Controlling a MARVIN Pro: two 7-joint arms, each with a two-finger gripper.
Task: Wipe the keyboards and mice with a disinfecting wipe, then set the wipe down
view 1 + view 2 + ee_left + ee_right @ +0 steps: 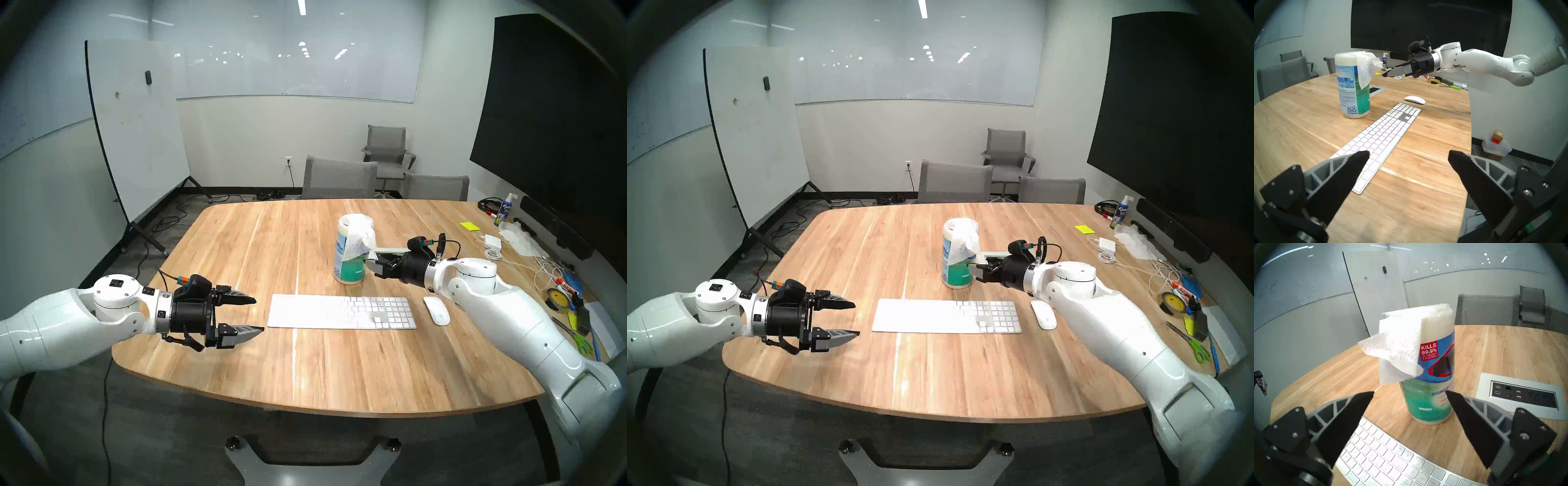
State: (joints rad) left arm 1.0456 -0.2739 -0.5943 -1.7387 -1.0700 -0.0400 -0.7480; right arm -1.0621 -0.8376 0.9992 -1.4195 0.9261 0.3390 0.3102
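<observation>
A slim white keyboard (pixel 342 311) lies flat near the table's front, with a white oval mouse (pixel 436 310) just to its right. Behind the keyboard stands a wipe canister (pixel 351 258) with a white wipe (pixel 364 237) hanging out of its top. My right gripper (pixel 371 263) is open and empty. It hovers at the canister's right side, just below the hanging wipe (pixel 1398 351). My left gripper (pixel 259 315) is open and empty, hovering left of the keyboard (pixel 1379 140). The mouse (pixel 1415 99) and canister (pixel 1354 95) also show in the left wrist view.
A grey outlet panel (pixel 1519 395) is set into the table right of the canister. The table's right edge holds a white charger brick (pixel 492 240), cables, a tape roll (pixel 556 298), scissors and a spray bottle (pixel 505 208). Grey chairs (pixel 339 178) stand behind the table.
</observation>
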